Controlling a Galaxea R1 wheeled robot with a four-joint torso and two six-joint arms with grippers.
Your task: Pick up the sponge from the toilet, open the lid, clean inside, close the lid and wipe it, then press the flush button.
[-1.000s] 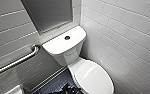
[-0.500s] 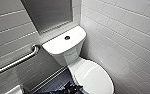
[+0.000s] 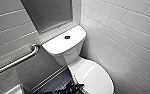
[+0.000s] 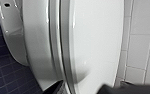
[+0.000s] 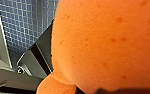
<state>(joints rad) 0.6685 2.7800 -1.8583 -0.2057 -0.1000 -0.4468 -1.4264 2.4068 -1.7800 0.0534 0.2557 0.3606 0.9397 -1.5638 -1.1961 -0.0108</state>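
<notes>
Right gripper (image 5: 108, 91): closed on the sponge (image 5: 106, 42). The sponge sits between the jaws, close to the wrist camera and clear of the toilet (image 3: 66, 56), with the grid-tiled floor (image 5: 33, 22) behind it.

Left gripper (image 4: 101, 90): jaw state cannot be determined. It is just beside the rim of the lid (image 4: 96, 42).

In the head view the lid is down on the bowl, at 5 o'clock from the tank top (image 3: 58, 45). The flush button (image 3: 67, 37) sits on the tank top. The grab bar (image 3: 18, 61) is at 9 o'clock from the tank top.
</notes>
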